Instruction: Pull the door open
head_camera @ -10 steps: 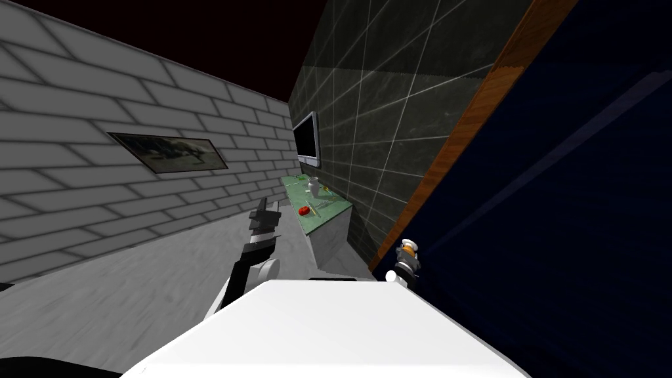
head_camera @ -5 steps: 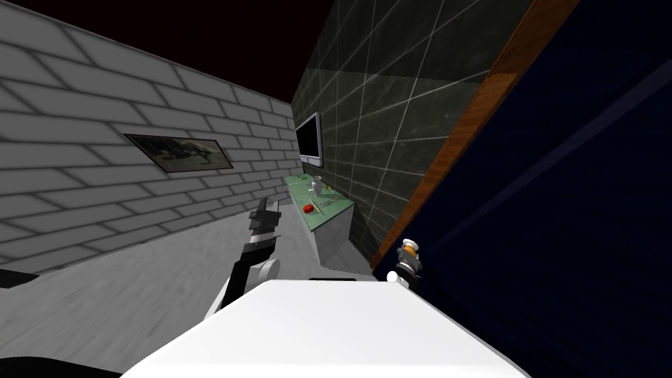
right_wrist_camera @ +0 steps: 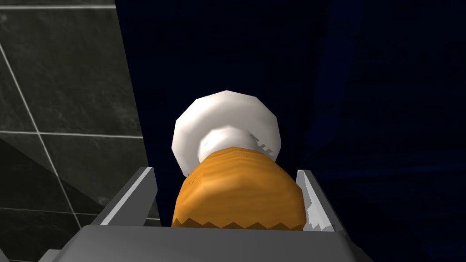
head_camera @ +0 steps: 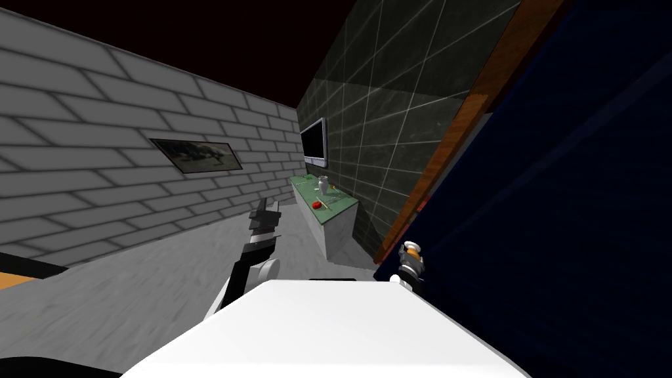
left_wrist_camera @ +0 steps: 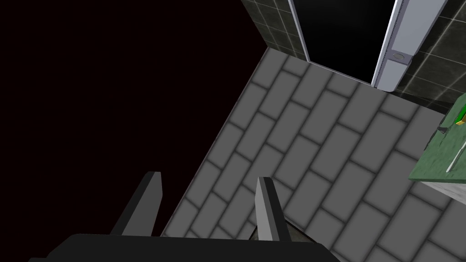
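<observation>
Two hands: right hand (right_wrist_camera: 224,172) is gripping the orange knob (right_wrist_camera: 236,193) on the dark blue door (right_wrist_camera: 364,113), lower centre; left hand (left_wrist_camera: 209,177) is hanging open, holding nothing.

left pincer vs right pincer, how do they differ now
The left pincer is open and empty; the right pincer is at the orange knob of the dark blue door. The left pincer is out over the floor, apart from the door; the right pincer is close up to it. Both reach forward.
</observation>
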{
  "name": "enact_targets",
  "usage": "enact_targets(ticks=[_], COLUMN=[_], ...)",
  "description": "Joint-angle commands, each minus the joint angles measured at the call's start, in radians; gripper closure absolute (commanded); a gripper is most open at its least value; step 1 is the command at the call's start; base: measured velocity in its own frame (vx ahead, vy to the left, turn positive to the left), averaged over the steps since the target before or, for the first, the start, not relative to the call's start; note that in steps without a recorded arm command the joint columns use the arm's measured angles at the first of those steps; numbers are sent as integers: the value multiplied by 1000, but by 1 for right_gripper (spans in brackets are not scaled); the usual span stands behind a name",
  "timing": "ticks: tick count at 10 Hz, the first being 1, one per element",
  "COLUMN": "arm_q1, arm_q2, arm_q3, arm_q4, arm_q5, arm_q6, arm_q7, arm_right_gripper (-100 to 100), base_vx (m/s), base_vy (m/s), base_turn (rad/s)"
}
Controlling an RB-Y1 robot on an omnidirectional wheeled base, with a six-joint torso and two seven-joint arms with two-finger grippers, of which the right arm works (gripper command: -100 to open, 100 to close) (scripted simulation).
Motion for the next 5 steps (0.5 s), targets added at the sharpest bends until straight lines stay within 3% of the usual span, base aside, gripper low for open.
enact_targets(ticks=[1, 5], arm_q1=[-10, 15], arm_q2=[-7, -51], arm_q3=[28, 78], arm_q4=[5, 2], arm_q5=[18, 54], arm_q6=[1, 10], arm_q7=[-33, -114], arm_right_gripper=[100, 100], base_vx=[-133, -93], base_vy=[107, 41], base_turn=[35, 6])
